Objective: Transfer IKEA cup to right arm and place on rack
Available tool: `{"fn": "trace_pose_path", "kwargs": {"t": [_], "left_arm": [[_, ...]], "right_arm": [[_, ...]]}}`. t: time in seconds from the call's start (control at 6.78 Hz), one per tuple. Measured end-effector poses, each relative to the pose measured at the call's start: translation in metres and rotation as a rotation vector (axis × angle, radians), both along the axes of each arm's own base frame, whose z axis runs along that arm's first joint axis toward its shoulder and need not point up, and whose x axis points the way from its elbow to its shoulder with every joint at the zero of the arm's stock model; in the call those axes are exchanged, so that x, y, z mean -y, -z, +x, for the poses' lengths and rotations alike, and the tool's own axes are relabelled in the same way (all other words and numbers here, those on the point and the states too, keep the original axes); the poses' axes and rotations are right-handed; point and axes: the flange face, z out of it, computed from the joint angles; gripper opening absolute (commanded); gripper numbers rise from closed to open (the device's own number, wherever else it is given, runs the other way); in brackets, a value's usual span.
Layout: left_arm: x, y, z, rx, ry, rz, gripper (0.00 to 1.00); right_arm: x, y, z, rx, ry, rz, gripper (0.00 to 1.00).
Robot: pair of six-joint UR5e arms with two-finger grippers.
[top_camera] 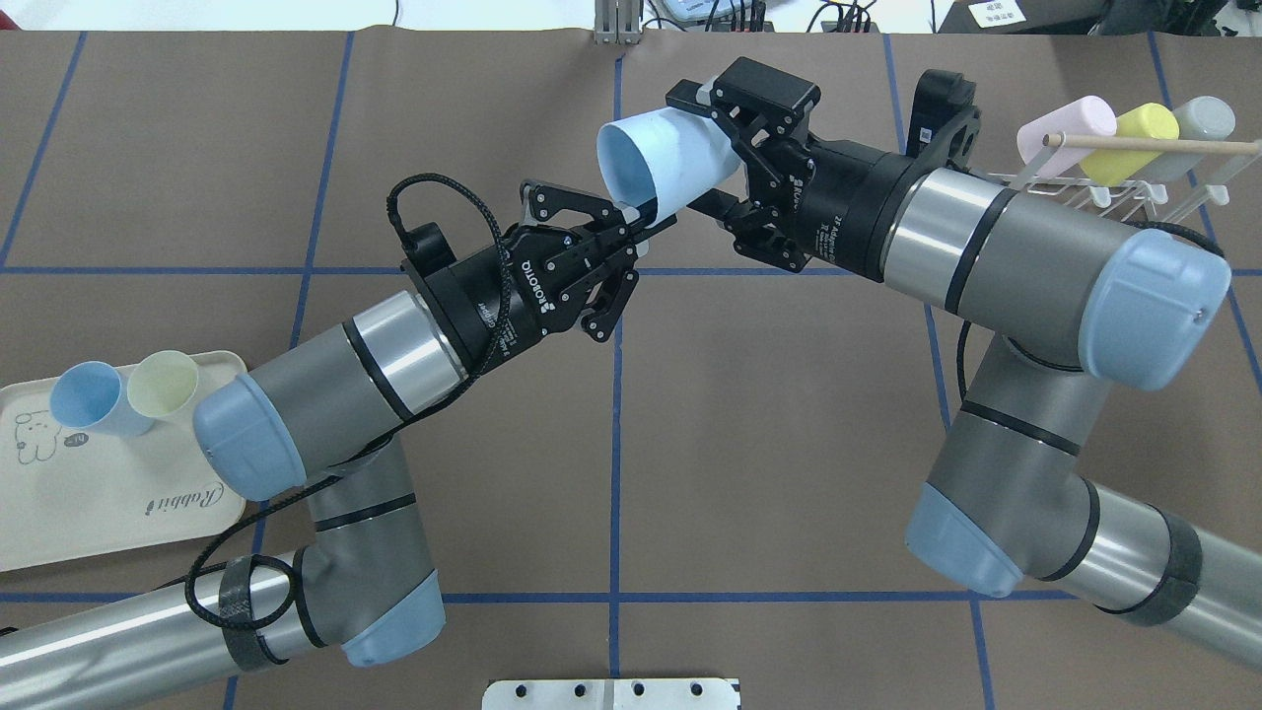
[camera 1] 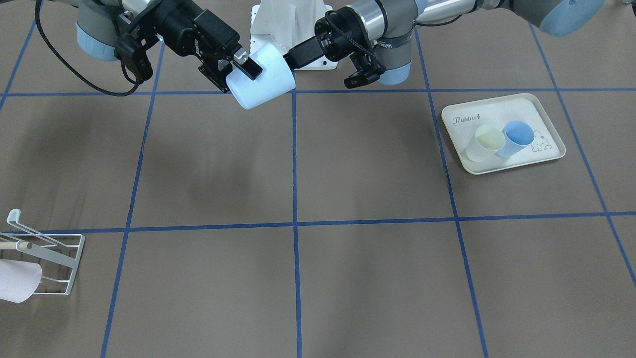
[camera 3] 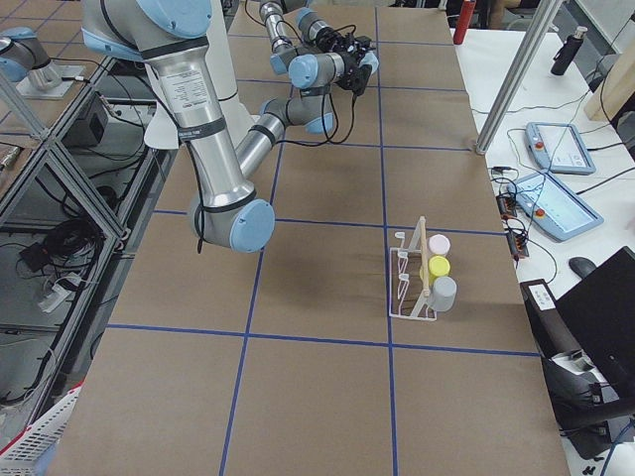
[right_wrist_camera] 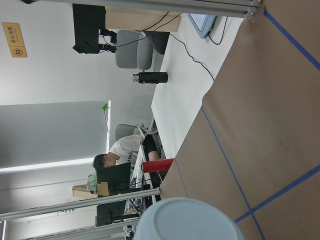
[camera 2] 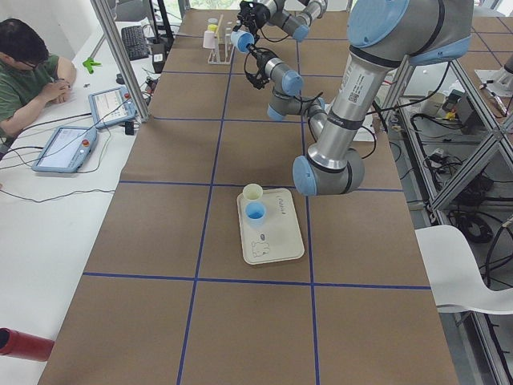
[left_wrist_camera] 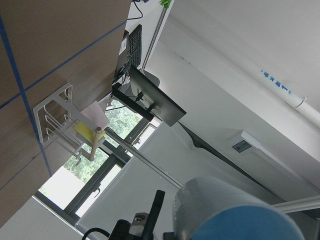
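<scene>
**Stage:** handover, mid-air.

**Cup:** the pale-blue plastic IKEA cup (top_camera: pixel 663 156) hangs above the brown, blue-taped counter (top_camera: pixel 769 444). It lies sideways, mouth toward the robot's left, base toward its right.

**Left tool** (top_camera: pixel 636 213): jaws nearly together, pinching the cup wall at the lower rim. Judged a thin grip chosen to leave the body free for the 2nd arm.

**Right tool** (top_camera: pixel 706 148): jaws wide, bracketing the cup body near the base. Pads not yet closed on the wall, so not gripping.

**Status:** only the left tool holds the cup; left release not yet made.

**Rack:** the white wire drying rack w/ wooden dowel (top_camera: pixel 1104 189) sits on the robot's right, well apart from the cup. It carries a pink cup (top_camera: pixel 1070 123), a yellow cup (top_camera: pixel 1144 130) and a grey cup (top_camera: pixel 1205 118).

**Tray:** the cream rabbit-printed tray (top_camera: pixel 118 537) by the left arm holds a blue cup (top_camera: pixel 94 399) and a pale-green cup (top_camera: pixel 163 380).

**Risk:** the cup drops if the left tool lets go before the right grip is firm.
</scene>
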Motion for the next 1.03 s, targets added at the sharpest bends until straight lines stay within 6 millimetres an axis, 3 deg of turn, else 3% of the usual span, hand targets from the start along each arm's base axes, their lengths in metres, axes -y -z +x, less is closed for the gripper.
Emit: {"fn": "trace_pose_path", "kwargs": {"t": [0.15, 0.29, 0.74, 1.03], "left_arm": [[0.000, 0.003, 0.006, -0.003, 0.005, -0.008, 0.78], [0.000, 0.007, 0.011, 0.000, 0.016, -0.008, 1.00], [-0.002, 0.008, 0.010, 0.064, 0.080, 0.066, 1.00], [0.001, -0.001, 0.007, 0.091, 0.092, 0.077, 1.00]], "right_arm": [[0.000, 0.001, 0.000, 0.010, 0.004, -0.009, 0.00], [-0.001, 0.001, 0.001, 0.021, 0.009, -0.021, 0.00], [0.019, -0.005, 0.018, -0.006, -0.053, -0.011, 0.00], [0.055, -0.033, 0.038, -0.151, -0.197, 0.030, 0.00]]}}
